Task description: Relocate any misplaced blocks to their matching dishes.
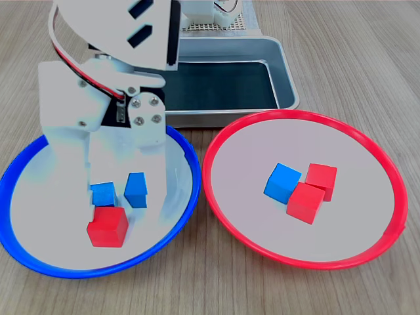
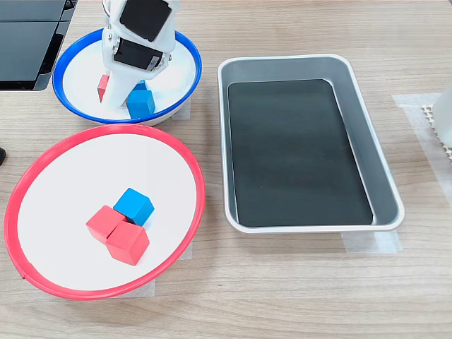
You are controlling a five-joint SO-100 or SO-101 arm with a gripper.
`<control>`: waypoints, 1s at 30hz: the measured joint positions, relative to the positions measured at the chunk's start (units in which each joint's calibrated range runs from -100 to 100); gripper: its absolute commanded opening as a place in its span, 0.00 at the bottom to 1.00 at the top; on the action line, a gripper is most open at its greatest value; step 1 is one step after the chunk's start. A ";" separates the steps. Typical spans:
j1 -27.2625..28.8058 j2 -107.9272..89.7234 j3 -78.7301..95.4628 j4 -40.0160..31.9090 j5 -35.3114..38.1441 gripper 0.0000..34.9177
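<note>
White claw [image 1: 108, 197] low in blue-rimmed dish [image 1: 39, 259], opening hidden, beside 2 blue blocks [image 1: 136, 190], red block [image 1: 108, 227].

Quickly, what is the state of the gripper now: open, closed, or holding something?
Gripper: down in the blue dish over the blocks; its fingertips are hidden, so open or closed cannot be told.
</note>
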 measured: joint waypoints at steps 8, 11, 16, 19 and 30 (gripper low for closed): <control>1.86 2.05 -1.18 0.24 0.68 0.49; 2.65 2.90 -1.91 0.24 0.78 0.49; 3.10 4.60 -3.27 0.24 0.78 0.47; 3.19 5.80 -4.99 0.16 0.73 0.47; 3.54 7.67 -7.80 0.16 0.73 0.26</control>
